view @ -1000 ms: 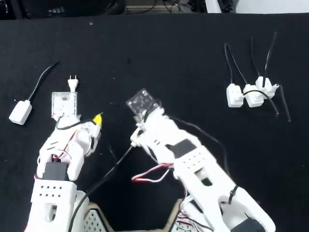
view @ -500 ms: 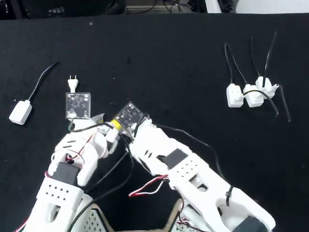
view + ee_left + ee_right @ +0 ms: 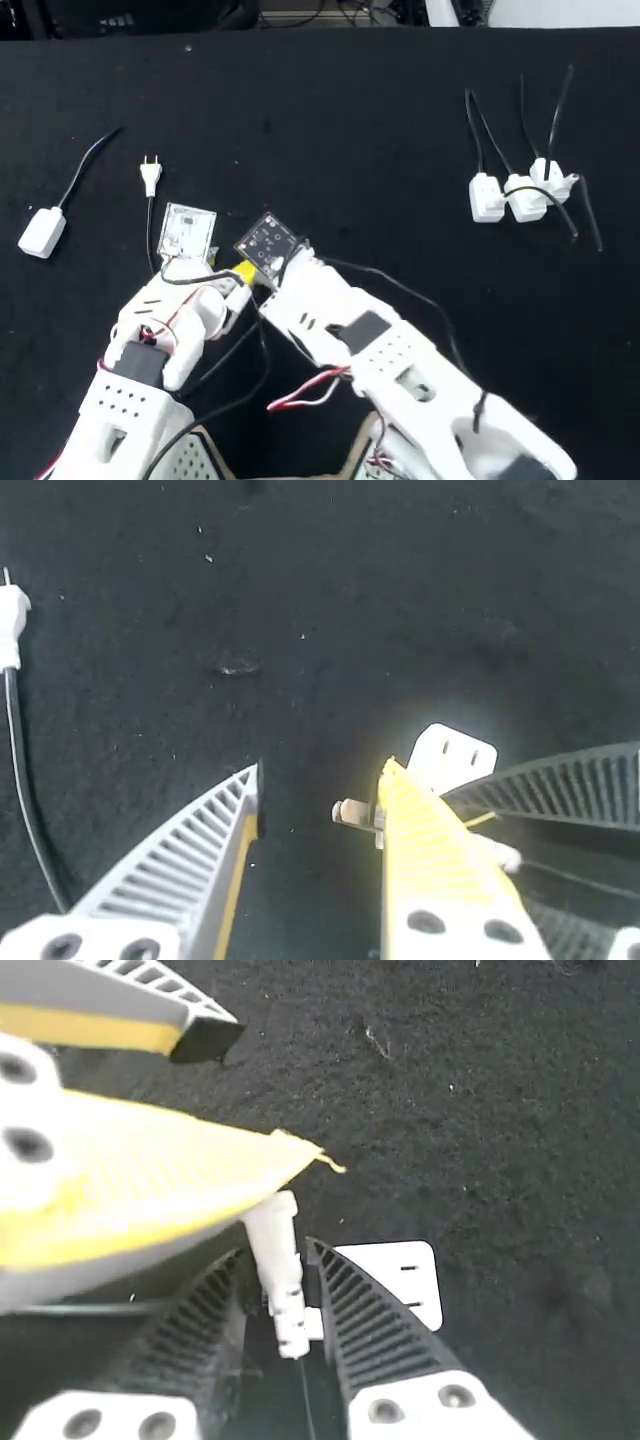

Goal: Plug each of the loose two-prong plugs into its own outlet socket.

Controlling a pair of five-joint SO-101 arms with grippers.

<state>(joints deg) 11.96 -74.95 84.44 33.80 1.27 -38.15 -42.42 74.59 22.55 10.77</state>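
**Reference item:** the outlet socket (image 3: 405, 1278), a flat white plate with rounded corners and two narrow slots. It lies on the black, felt-textured bench (image 3: 350, 110).

- **Right hand** (image 3: 275, 1250): positioned just beside the socket. Its ribbed grey fingers are clamped on a slim white moulded plug (image 3: 285, 1315).
- **Left hand** (image 3: 320, 775): positioned near the socket with its fingers apart, one ribbed grey and one yellow. The yellow finger (image 3: 150, 1190) lies close over the tip of the held plug.
- **Loose two-prong plug** (image 3: 150, 172): white, on a thin black cord, well apart from the socket.
- **Three white blocky units** (image 3: 520, 195): fitted with black cords, farther still from the socket, on its other side.
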